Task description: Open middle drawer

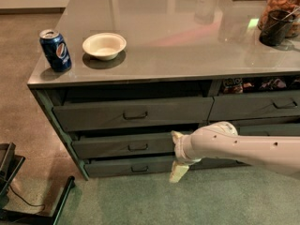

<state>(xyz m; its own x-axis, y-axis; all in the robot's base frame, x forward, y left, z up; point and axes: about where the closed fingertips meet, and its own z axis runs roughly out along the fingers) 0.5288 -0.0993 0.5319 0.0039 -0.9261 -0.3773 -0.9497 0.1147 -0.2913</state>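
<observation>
The middle drawer (pixel 117 146) is a dark grey-green front of medium height in the left column of the cabinet, with a small dark loop handle (pixel 137 147) at its centre. A taller drawer (pixel 93 115) sits above it and a slimmer one (pixel 117 167) below. My gripper (pixel 177 156), cream-coloured at the end of a white arm (pixel 243 146) coming in from the right, hangs in front of the middle drawer's right end. It is right of the handle and apart from it.
On the glossy grey countertop (pixel 187 41) stand a blue Pepsi can (pixel 55 49) and a white bowl (pixel 104 45) at the left, and a dark cup (pixel 275 28) with a jar at the far right. More drawers (pixel 255 106) lie to the right. A black stand (pixel 28 196) is on the floor, lower left.
</observation>
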